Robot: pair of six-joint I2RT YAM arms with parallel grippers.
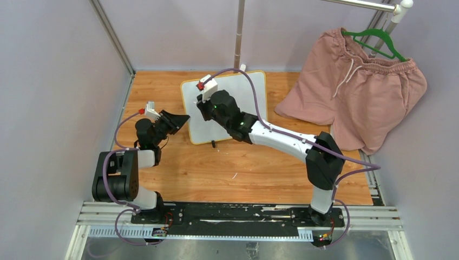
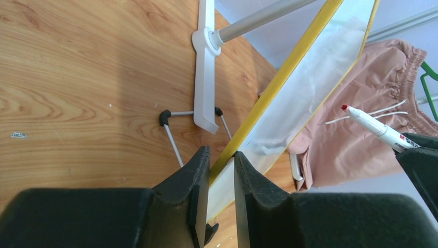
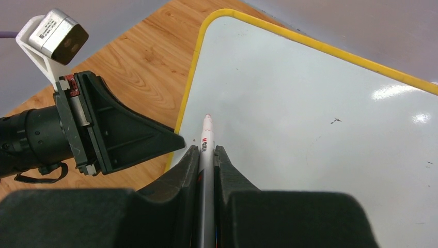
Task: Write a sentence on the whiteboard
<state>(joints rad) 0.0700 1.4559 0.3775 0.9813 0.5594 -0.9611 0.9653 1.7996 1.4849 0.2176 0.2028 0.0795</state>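
Observation:
The whiteboard [image 1: 238,92], white with a yellow frame, stands tilted at the back middle of the wooden table. Its face is blank; no red sentence shows in any view. My left gripper [image 1: 183,119] is shut on the board's left edge, and in the left wrist view [image 2: 222,160] its fingers pinch the yellow frame [image 2: 289,67]. My right gripper [image 1: 201,108] is shut on a white marker [image 3: 206,142]. The marker's red tip points at the board [image 3: 310,119] near its left edge, and I cannot tell whether it touches. The marker also shows in the left wrist view [image 2: 372,125].
Pink shorts [image 1: 357,86] on a green hanger [image 1: 379,40] drape at the back right. A metal rack pole [image 1: 238,32] rises behind the board, with its white foot [image 2: 205,67] on the table. Grey enclosure walls stand at left and back.

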